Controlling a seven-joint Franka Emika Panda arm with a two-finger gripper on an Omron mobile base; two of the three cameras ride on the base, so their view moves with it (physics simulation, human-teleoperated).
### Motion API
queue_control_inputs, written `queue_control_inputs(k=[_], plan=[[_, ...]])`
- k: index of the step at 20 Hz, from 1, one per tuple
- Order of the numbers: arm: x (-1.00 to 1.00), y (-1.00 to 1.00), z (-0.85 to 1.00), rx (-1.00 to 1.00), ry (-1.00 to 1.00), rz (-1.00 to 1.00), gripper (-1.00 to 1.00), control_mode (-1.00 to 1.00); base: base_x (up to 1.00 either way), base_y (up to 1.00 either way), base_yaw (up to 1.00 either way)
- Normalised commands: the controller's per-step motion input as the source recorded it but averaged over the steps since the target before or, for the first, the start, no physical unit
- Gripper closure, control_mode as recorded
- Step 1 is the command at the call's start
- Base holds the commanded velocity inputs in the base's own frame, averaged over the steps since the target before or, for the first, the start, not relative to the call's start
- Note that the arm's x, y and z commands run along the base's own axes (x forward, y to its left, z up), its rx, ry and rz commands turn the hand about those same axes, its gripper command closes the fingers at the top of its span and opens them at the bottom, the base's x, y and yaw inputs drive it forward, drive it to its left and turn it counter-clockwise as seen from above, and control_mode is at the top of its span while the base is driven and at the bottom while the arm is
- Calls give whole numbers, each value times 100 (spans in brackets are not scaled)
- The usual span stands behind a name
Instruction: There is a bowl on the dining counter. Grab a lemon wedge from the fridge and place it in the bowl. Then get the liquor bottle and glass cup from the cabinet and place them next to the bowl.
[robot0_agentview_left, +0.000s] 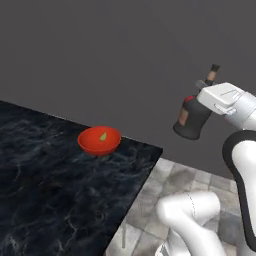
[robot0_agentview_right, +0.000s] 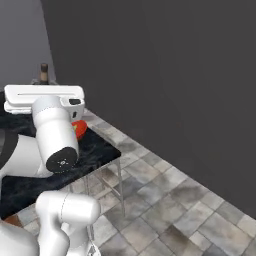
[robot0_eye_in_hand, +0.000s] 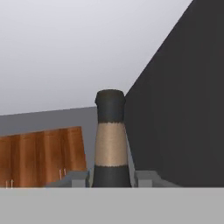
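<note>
Counter (robot0_agentview_left: 60, 190): black, veined, extending left of the bowl and toward the camera, ending at a corner just right of the bowl. Cabinets (robot0_eye_in_hand: 41, 155), brown wood, visible far behind the bottle in the hand view. Bowl (robot0_agentview_left: 99, 140): red, resting on the counter near its far edge and right corner. Bottle (robot0_agentview_left: 192, 117): dark, tilted, held in the air well right of the bowl, off the counter, over tiled floor. Gripper (robot0_agentview_left: 202, 97): pinching the bottle at the base of its neck, a finger on each side. Wedge (robot0_agentview_left: 103, 136): yellow-green, lying inside the bowl.
</note>
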Motion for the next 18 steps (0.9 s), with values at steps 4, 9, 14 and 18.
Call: queue_control_inputs(k=[4, 9, 14, 18], plan=[[0, 0, 0, 0, 0, 0, 100, 100, 1, -48, 70], [0, 0, 0, 0, 0, 0, 100, 100, 10, -60, 62], [0, 0, 0, 0, 0, 0, 100, 100, 46, -76, 45], [0, 0, 0, 0, 0, 0, 100, 100, 52, -77, 38]])
